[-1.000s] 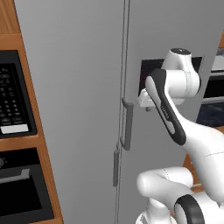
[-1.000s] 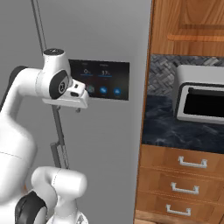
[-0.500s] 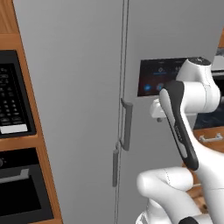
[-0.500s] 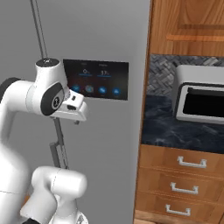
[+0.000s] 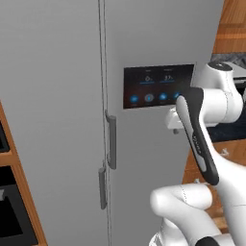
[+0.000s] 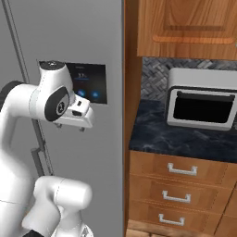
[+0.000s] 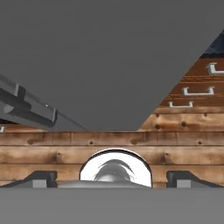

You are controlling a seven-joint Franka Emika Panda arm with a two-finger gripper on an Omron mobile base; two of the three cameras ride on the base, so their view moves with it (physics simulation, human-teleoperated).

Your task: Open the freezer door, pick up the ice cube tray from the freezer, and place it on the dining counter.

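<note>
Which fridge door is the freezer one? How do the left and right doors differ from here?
The left door has a plain grey face; the right door carries a dark touchscreen panel. The left door's bar handle sits lower than the right door's handle. The arm's hand is in front of the right door, not the left. Both are matte grey and shut.

1. Arm: white, dark joints, elbow bent, forearm raised upright, wrist at chest height.
2. End effector [image 6: 69, 126]: angled down, toward 6 o'clock in right base view.
3. Fingertips [image 7: 41, 178]: set wide apart, holding nothing.
</note>
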